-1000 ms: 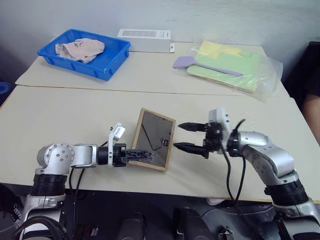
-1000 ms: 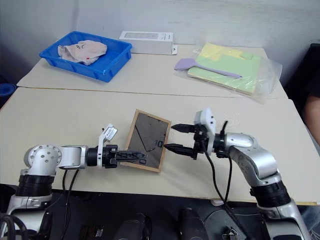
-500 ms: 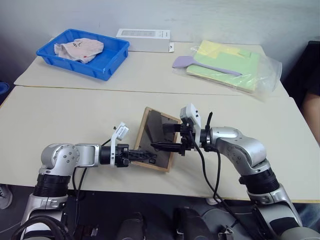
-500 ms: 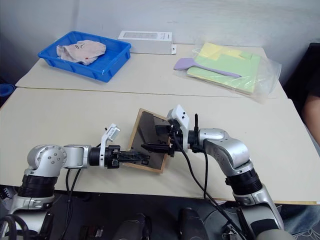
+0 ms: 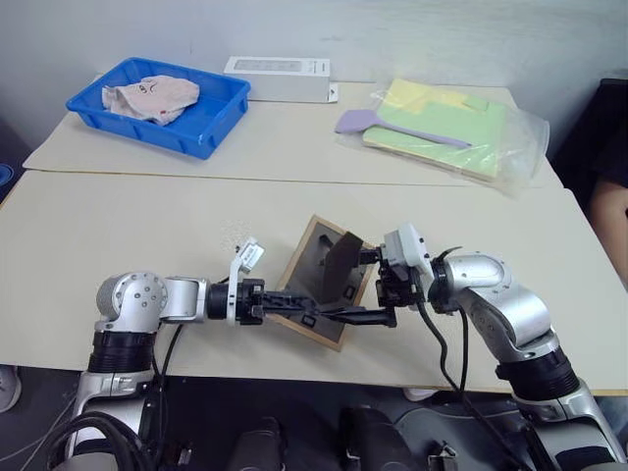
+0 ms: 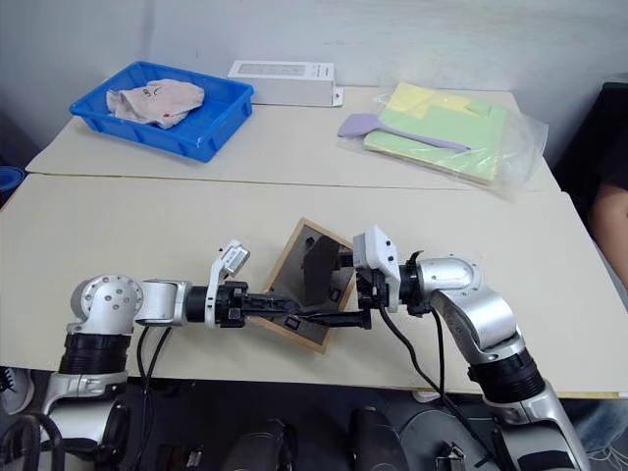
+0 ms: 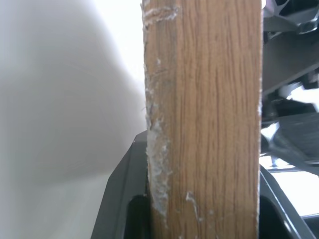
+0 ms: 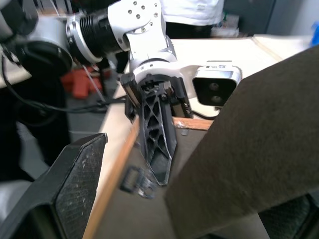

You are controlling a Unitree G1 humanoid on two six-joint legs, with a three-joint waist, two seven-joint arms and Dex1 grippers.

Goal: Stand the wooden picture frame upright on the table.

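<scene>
Lab/test room, plain beige tables (image 5: 147, 226), bare wall, blue bin (image 5: 157, 103), loose props

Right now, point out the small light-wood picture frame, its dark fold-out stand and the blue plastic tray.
Small light-wood picture frame (image 5: 294, 273): left eye view, on its wooden left edge.
Dark fold-out stand (image 5: 340, 263): left eye view, on the raised flap's middle.
Blue plastic tray (image 5: 201, 135): left eye view, on its near wall.

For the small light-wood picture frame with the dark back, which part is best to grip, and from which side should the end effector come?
Probably the wooden side edge, from the robot's left. The small light-wood picture frame is tilted with its dark back up, and the left end effector already clamps that thin rail across its thickness. This leaves the fold-out stand free for the right end effector.
</scene>
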